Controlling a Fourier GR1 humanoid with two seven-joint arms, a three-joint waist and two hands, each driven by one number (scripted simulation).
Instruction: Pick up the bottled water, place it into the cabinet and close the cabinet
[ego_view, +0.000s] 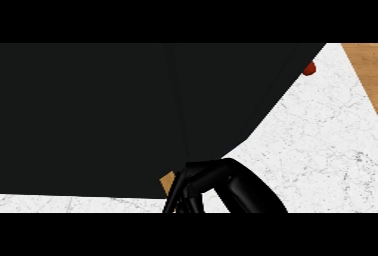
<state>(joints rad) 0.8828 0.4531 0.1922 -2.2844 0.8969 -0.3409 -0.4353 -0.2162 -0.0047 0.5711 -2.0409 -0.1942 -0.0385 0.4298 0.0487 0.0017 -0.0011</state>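
A white marble-patterned counter top (317, 150) with fine grey veining fills the right side of the head view and runs as a narrow strip along the lower left edge. Most of the left and centre is covered by a large flat black cabinet panel (111, 115), whose slanted right edge cuts diagonally from the upper right down toward the middle. A faint vertical seam runs down the panel near its centre.

Below the panel's lower corner, a small tan wooden piece (169, 182) peeks out, just beside a glossy black hand (210, 182) that comes up from the lower edge with its top touching the panel's corner. Which hand this is cannot be told, nor whether its fingers are apart or curled.

At the upper right, a small red rounded object (309, 68) shows partly from behind the panel's edge. Further right, a light brown wooden surface (365, 65) occupies the corner.

The bottled water is hidden from view.
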